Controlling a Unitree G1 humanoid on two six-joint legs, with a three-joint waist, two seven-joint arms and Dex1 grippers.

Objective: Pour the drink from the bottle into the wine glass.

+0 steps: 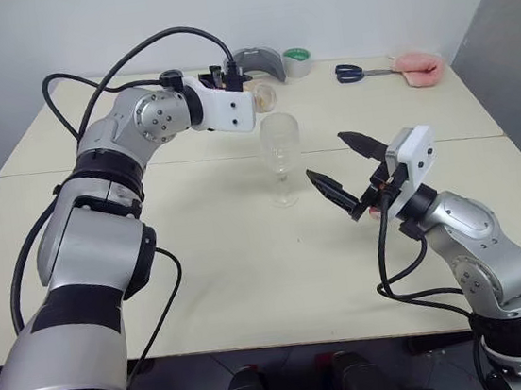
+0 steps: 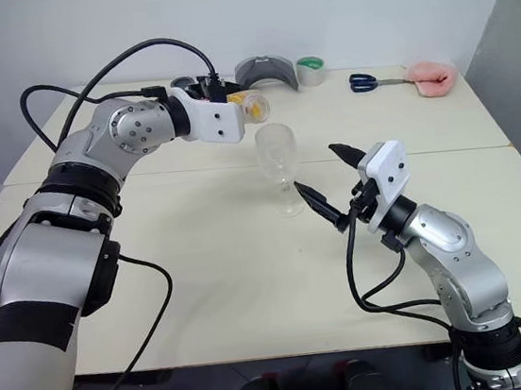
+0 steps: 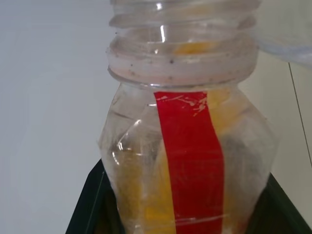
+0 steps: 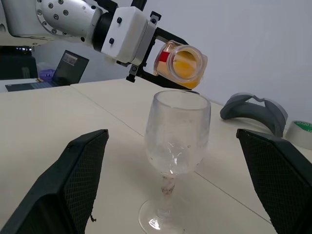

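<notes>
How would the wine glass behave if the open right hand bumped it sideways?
The wine glass would probably tip rather than slide: a tall bowl sits on a thin stem over a small round foot. It looks empty, so likely light. The right hand stands open close beside it.

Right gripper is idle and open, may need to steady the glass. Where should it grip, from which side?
Take the wine glass by its stem, coming level from the right gripper's own side. The bowl is wide and rounded, and the bottle hangs tilted over the rim, so stay low.
</notes>
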